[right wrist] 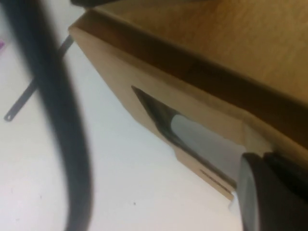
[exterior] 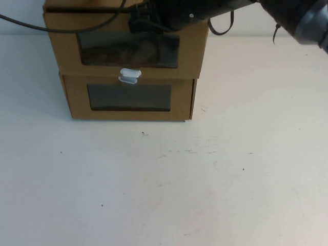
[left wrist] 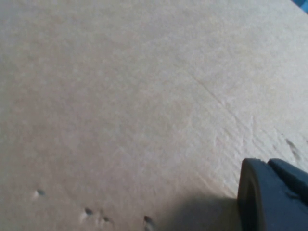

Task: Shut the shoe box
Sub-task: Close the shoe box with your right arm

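High view: two cardboard boxes stacked at the far left-centre of the white table (exterior: 205,195). The upper one is the shoe box (exterior: 195,51), dark window in front, white pull tab (exterior: 130,73) just below that window. Its front stands slightly forward of the lower box (exterior: 77,105), whose own tab (exterior: 128,80) touches the upper tab. The shoe box's top edge is cut off by the frame. A dark arm reaches in from the upper right over the box top; the right gripper (exterior: 141,18) sits at that top front edge, mostly a dark mass, a black cable (exterior: 77,29) draped across the cardboard. Fingers not separable here.

Left wrist view: scuffed white tabletop fills nearly everything. Two dark fingertips of the left gripper (left wrist: 272,195) show together at a corner, close to the surface.

Right wrist view: box front edge and window seen obliquely, blurred cable across. Two fingertips, close together.
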`<state>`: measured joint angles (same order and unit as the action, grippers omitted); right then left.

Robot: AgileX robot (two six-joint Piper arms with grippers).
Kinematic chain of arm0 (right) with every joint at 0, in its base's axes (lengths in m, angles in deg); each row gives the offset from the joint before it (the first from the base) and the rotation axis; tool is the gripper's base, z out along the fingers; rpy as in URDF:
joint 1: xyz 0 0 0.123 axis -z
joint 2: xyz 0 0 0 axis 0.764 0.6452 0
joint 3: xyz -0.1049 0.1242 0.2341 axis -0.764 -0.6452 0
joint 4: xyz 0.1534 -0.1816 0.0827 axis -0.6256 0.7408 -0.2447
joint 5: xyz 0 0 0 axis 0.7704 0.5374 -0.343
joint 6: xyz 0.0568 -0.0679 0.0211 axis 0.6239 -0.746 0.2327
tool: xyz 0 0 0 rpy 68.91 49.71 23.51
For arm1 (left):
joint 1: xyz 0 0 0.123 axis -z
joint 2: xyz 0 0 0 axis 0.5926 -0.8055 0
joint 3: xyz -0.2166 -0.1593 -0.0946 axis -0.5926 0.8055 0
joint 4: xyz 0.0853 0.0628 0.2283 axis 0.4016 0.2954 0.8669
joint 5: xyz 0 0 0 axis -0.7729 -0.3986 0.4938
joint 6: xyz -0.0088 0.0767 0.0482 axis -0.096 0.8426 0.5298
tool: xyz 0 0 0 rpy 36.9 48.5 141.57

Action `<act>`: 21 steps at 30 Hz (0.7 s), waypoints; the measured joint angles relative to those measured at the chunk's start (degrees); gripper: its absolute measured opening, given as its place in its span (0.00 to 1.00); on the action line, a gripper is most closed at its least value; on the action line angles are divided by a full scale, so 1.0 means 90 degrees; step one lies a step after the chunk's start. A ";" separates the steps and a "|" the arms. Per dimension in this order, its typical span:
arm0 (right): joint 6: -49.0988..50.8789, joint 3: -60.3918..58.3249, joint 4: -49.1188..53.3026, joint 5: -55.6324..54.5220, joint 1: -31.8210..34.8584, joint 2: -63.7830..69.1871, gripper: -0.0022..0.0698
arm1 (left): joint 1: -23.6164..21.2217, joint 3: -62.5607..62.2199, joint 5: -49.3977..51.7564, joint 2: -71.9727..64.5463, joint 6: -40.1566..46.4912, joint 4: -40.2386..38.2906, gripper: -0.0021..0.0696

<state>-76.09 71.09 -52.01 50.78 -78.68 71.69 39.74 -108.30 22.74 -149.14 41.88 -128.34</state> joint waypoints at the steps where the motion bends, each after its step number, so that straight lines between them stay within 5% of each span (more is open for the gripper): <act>1: 0.0078 0.0128 0.0112 0.0146 0.0014 0.0000 0.01 | 0.0000 0.0000 0.0000 0.0000 0.0000 -0.0024 0.02; 21: 0.0858 0.0478 0.1394 0.0671 0.0054 0.0154 0.01 | 0.0000 0.0000 0.0052 0.0000 0.0000 -0.0115 0.02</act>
<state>-68.37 75.40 -39.46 56.82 -78.20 73.07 39.74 -108.30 23.21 -149.14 41.88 -129.37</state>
